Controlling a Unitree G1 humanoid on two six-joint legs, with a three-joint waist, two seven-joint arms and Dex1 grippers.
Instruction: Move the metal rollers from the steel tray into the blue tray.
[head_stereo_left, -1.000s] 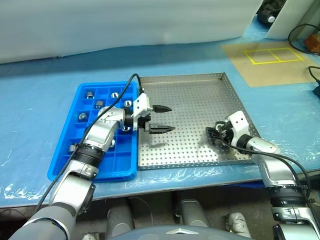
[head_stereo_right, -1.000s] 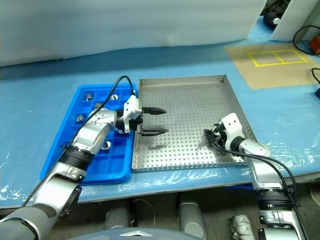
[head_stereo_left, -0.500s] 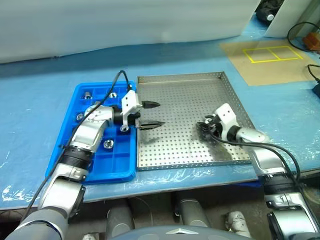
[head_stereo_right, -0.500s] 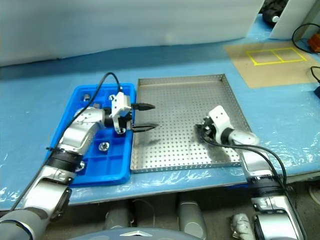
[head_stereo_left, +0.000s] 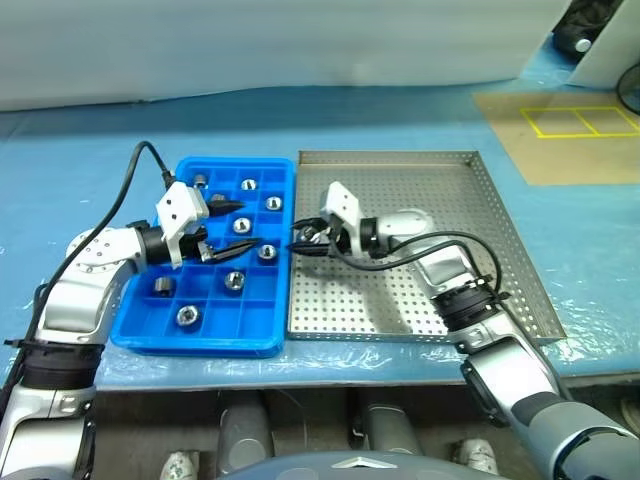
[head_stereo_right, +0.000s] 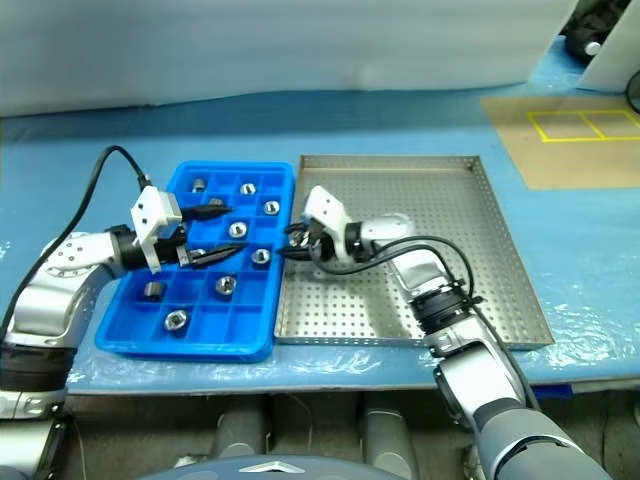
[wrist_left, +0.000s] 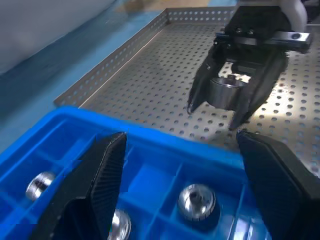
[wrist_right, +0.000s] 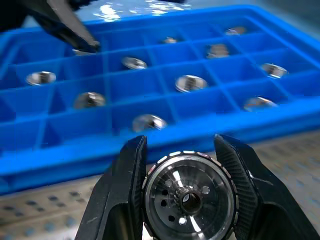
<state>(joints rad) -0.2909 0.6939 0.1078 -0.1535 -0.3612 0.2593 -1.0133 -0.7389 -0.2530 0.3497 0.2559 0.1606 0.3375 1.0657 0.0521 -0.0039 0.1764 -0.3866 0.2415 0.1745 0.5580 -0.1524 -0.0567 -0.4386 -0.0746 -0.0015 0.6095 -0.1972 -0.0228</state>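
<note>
Right gripper (head_stereo_left: 303, 243): I have it clamped on one shiny silver metal roller (wrist_right: 189, 194), at the blue compartment tray's (head_stereo_left: 275, 335) edge, over the perforated steel tray (head_stereo_left: 520, 290).
Left gripper (head_stereo_left: 232, 228): spread wide, empty, over blue tray.
Handling: I judge it dense, rigid, slick; pinch across the round flanks.

My left gripper (head_stereo_left: 232, 228) is hiding some blue tray (head_stereo_left: 196, 338) compartments; their contents are staying unreadable.

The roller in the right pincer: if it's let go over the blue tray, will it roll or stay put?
The roller is round, shiny metal, so likely dense, slick and apt to roll on its side. The blue tray has walled compartments, which should stop it. Rollers there already rest flat, one per cell.
</note>
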